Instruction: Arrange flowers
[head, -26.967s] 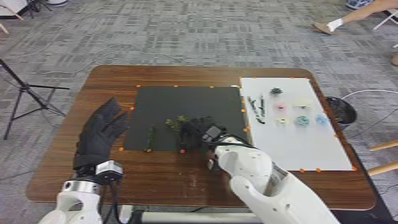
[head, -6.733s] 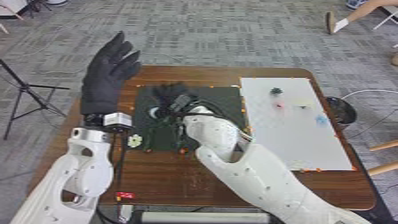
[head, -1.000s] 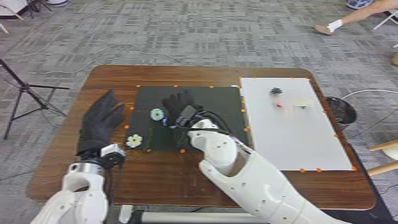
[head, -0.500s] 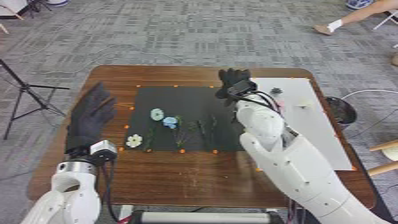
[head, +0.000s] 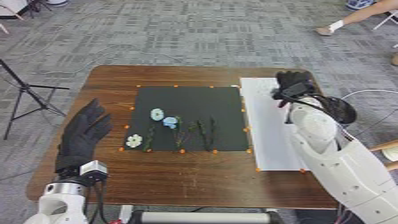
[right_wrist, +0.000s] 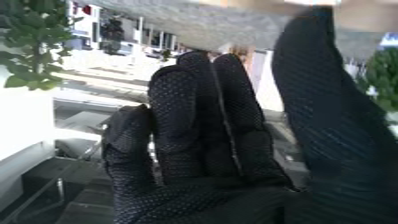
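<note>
Covering part of the far end of the white sheet (head: 277, 145), the right hand (head: 293, 82) was positioned with its palm empty; in the right wrist view, its fingers (right_wrist: 173, 117) were partly curled and its thumb (right_wrist: 315, 80) was set apart from them; a small red item (head: 282, 104) was located just beside the hand. The left hand (head: 82, 131) was held open near the left side of the table (head: 191, 185), its fingers loosely extended; no object was gripped. On the black mat (head: 195, 97), a white flower (head: 134, 141) was placed near the left edge; a pale blue-green flower (head: 156, 114) and a blue flower (head: 171, 121) were set farther forward, near each other; two slender green stems (head: 212, 132) were laid to their right.
</note>
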